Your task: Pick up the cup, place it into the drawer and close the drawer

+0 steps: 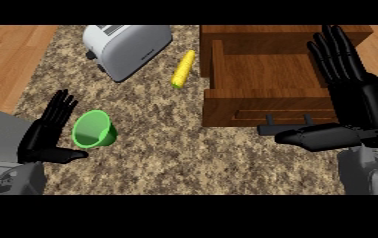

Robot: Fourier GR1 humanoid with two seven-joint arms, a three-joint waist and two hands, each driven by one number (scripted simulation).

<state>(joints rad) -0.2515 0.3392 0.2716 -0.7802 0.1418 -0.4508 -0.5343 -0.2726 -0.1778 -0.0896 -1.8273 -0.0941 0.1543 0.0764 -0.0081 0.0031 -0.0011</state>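
Left hand (46, 132) of mine is spread flat just beside the green cup (94, 129), which stands upright on the counter (170, 147). Right hand (347, 92), fingers straight, hovers over the open drawer (258, 84). A clumsy nudge could knock the cup over.

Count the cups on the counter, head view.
1. The green cup stands upright at the counter's left, just right of the left hand. The open drawer shows no cup inside, though the right hand covers part of it.
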